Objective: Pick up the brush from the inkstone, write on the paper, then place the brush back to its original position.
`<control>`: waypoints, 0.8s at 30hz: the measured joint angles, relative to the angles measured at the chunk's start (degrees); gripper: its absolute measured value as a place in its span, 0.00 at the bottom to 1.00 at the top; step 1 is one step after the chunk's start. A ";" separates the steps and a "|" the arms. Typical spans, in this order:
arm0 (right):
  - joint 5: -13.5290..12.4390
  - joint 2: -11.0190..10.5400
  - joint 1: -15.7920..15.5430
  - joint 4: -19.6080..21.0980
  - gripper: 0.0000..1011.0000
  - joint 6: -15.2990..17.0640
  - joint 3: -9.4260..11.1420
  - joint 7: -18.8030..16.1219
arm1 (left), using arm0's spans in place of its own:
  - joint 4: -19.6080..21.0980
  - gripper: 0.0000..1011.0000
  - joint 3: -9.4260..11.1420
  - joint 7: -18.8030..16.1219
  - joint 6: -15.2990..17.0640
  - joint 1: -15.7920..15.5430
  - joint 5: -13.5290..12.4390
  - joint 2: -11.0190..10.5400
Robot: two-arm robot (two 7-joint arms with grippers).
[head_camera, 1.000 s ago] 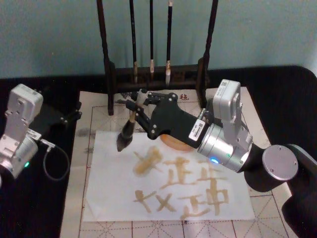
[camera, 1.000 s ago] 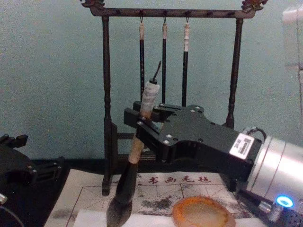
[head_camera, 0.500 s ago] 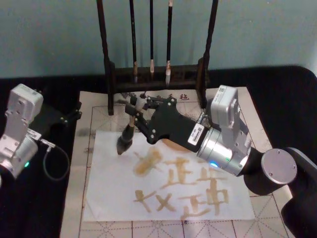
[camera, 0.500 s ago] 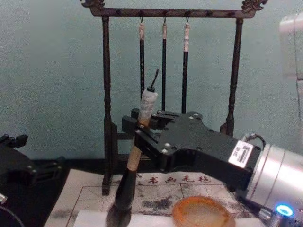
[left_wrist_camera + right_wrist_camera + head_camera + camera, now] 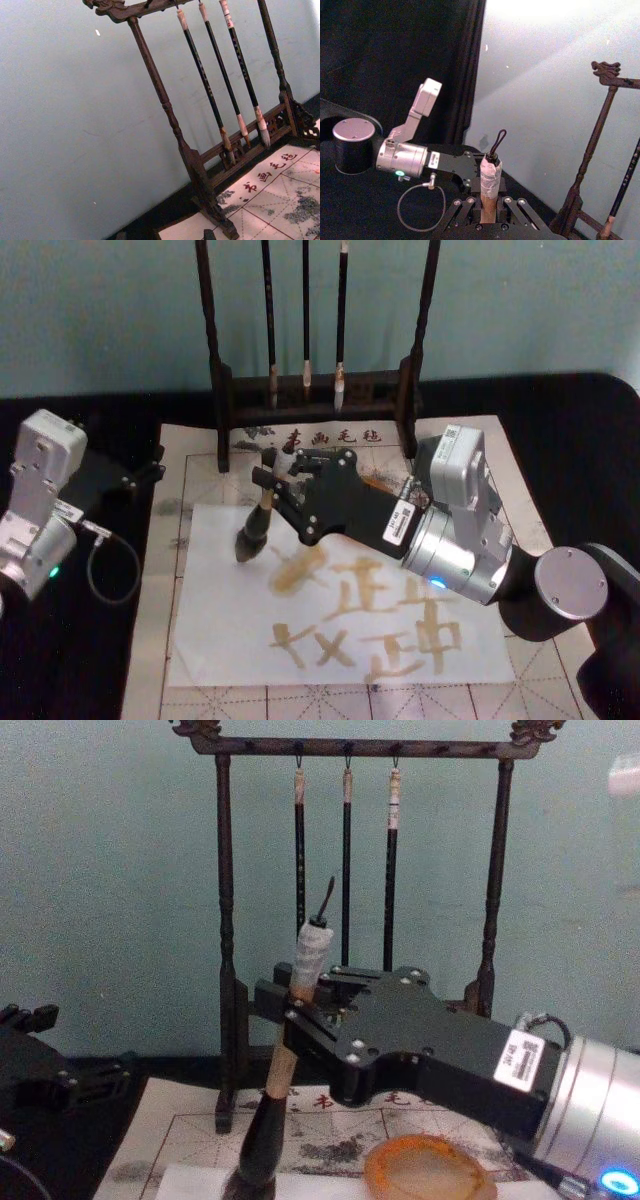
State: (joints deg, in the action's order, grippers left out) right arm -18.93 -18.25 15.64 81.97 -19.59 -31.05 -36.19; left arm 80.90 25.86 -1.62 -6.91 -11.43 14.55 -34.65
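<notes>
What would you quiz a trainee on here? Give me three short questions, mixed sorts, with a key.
1. True or false: the right gripper holds the brush with its tip over the paper.
2. The left gripper is: A above the paper; B beside the mat's left edge; C touching the brush.
3. How many thin brushes hang on the rack?
Key: 1 true; 2 B; 3 three.

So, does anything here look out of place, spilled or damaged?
Nothing looks spilled or damaged. The right end effector holds the brush tilted, its tip above the paper. The mat carries grey ink stains near the stand. The left end effector rests at the left.
</notes>
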 joint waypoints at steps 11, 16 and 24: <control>-1.06 -2.00 -1.54 2.56 0.19 0.87 -0.50 -1.39 | 0.00 0.99 0.00 0.00 0.00 0.00 0.00 0.00; -1.65 -3.05 -2.26 4.10 0.19 1.29 -0.83 -2.13 | 0.00 0.99 0.00 0.00 0.00 0.00 0.00 0.00; -2.88 -4.32 -3.15 6.06 0.19 1.56 -1.12 -3.02 | 0.00 0.99 0.00 0.00 0.00 0.00 0.00 0.00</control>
State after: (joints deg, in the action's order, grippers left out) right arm -21.81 -22.56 12.49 88.03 -18.04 -32.17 -39.21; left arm 80.90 25.86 -1.62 -6.91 -11.43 14.55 -34.65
